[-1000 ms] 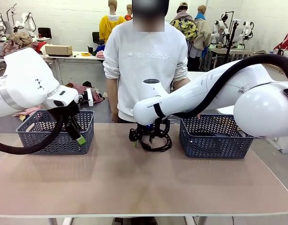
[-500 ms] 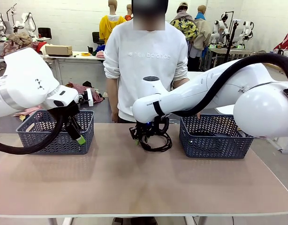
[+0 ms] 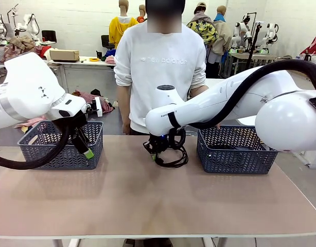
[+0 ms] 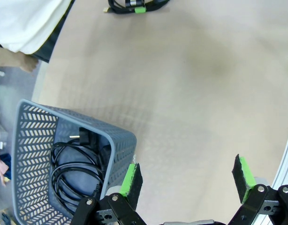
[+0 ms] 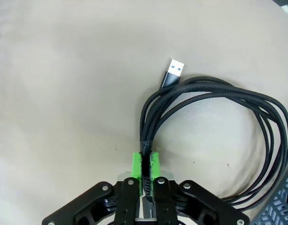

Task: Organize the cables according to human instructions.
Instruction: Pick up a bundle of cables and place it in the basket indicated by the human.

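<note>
The right hand (image 5: 146,171) is closed on the coiled cable (image 5: 219,122), which lies on the bench (image 3: 147,200) between the two baskets, in front of the person (image 3: 160,67). The green pads pinch several strands of the coil together at one side of the loop, and the metal plug end (image 5: 174,70) sticks out free just beyond the grip.

This cable looks braided, thin and light, so weight is probably no problem. It is soft and limp: when it is lifted the loop will likely hang down and stretch, and single strands may slip out if the pinch catches only some of them. Holding the whole bundle where the strands run close together seems the best place; the plug itself is small and smooth, a poor place to hold.

The left hand (image 4: 186,180) is wide open and holds nothing, beside the left basket (image 4: 118,138), where other black cables (image 4: 73,164) already lie. The right basket (image 3: 235,149) stands close to the coil.
</note>
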{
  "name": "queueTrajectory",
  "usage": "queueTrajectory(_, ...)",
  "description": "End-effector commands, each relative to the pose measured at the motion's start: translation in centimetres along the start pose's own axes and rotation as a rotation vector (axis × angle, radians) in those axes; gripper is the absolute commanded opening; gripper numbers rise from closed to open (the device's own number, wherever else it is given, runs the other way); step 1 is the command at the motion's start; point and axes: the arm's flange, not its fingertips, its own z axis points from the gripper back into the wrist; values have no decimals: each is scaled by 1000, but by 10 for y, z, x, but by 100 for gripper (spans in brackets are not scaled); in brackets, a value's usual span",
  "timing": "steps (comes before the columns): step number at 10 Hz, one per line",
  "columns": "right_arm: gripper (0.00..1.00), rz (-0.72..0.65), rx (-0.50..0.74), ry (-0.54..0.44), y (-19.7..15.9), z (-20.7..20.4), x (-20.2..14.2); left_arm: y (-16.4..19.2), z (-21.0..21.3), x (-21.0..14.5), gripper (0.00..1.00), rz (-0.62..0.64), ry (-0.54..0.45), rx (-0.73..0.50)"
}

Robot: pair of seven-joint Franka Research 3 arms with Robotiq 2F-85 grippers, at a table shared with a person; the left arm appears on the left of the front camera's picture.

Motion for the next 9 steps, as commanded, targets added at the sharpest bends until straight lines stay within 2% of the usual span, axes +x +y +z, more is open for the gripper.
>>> queueTrajectory(1, 0, -37, -4, -14, 3, 7, -3, 1, 2, -1, 100, 7, 5, 3)
queueTrajectory(4, 0, -62, -16, -13, 4, 13, -4, 1, 2, -1, 100, 7, 5, 3)
queueTrajectory(6, 0, -48, -38, -21, 6, 38, -6, 1, 2, -1, 100, 7, 5, 3)
queueTrajectory(9, 0, 132, -118, -20, 7, 96, -8, 1, 2, -1, 100, 7, 5, 3)
